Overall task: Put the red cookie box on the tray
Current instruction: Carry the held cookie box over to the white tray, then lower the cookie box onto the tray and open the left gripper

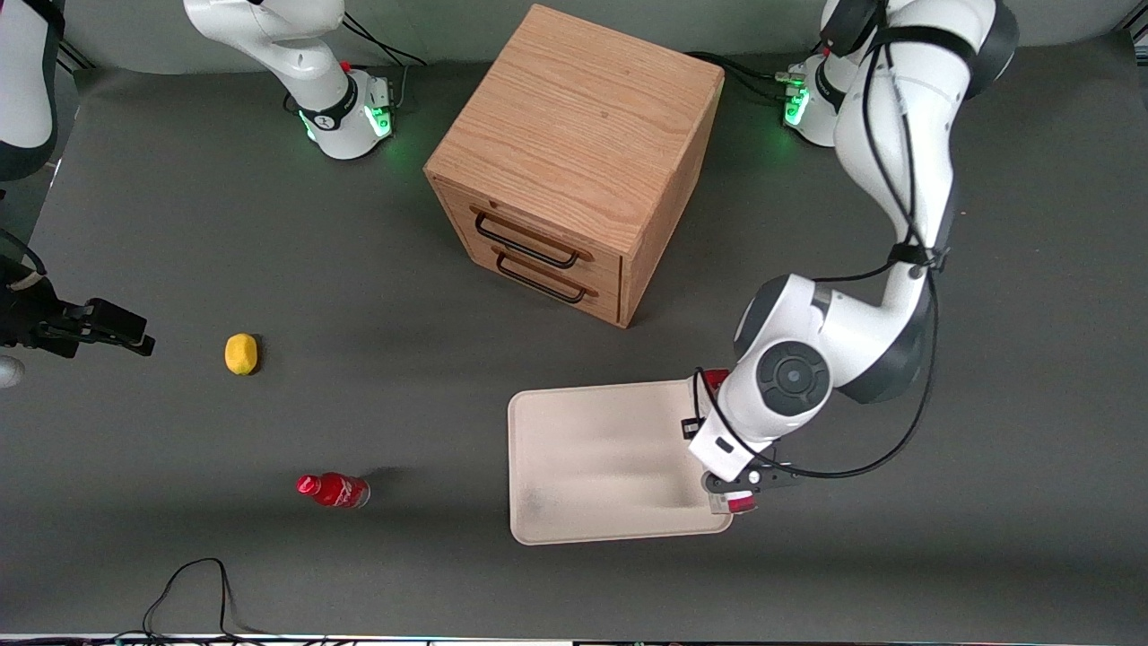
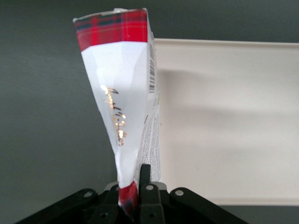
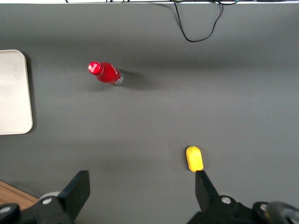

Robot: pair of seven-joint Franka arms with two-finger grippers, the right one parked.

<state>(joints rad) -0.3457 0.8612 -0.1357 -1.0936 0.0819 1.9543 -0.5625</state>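
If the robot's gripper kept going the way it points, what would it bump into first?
Probably the tray. The gripper, shut on the red cookie box, hangs at the tray's edge, so it could land on the tray's rim or the table.

We see our gripper pinching the red cookie box at one end, its fingers closed on the carton. The box's white face and barcode edge show, with the tartan end farthest from us. It hangs over the tray's rim.
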